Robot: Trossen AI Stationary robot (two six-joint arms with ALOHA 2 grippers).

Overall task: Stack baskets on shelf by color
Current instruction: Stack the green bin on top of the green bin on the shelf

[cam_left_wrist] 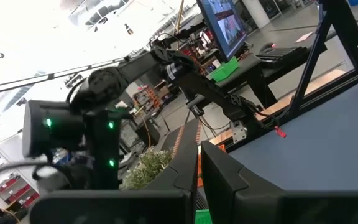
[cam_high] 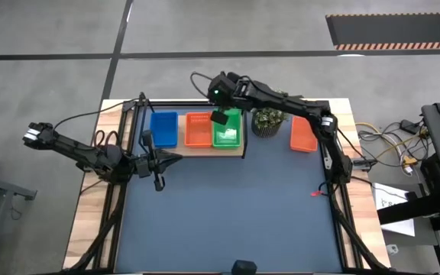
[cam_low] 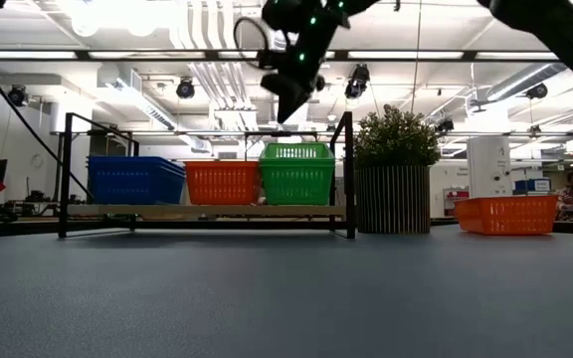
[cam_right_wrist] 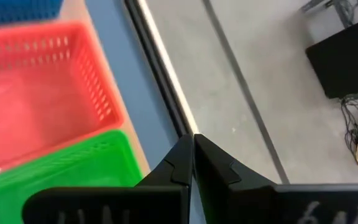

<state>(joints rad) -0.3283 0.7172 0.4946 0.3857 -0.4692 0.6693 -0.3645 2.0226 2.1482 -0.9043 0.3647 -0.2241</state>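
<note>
A light wooden shelf (cam_high: 239,150) in a black frame holds three stacks side by side: blue baskets (cam_high: 163,128), red-orange baskets (cam_high: 198,130) and green baskets (cam_high: 227,131). One more red-orange basket (cam_high: 302,134) rests on its base on the tabletop, right of the plant. My right gripper (cam_low: 288,107) hangs shut above the green baskets (cam_low: 296,174), clear of them. The right wrist view shows its shut fingertips (cam_right_wrist: 193,142) against the table's far edge. My left gripper (cam_high: 174,157) waits shut near the shelf's front left part.
A potted green plant (cam_high: 266,120) stands between the shelf and the lone red-orange basket (cam_low: 507,214). The blue-grey tabletop (cam_high: 235,214) stretches in front of the shelf toward the near edge. A small red object (cam_high: 316,192) lies near the right edge.
</note>
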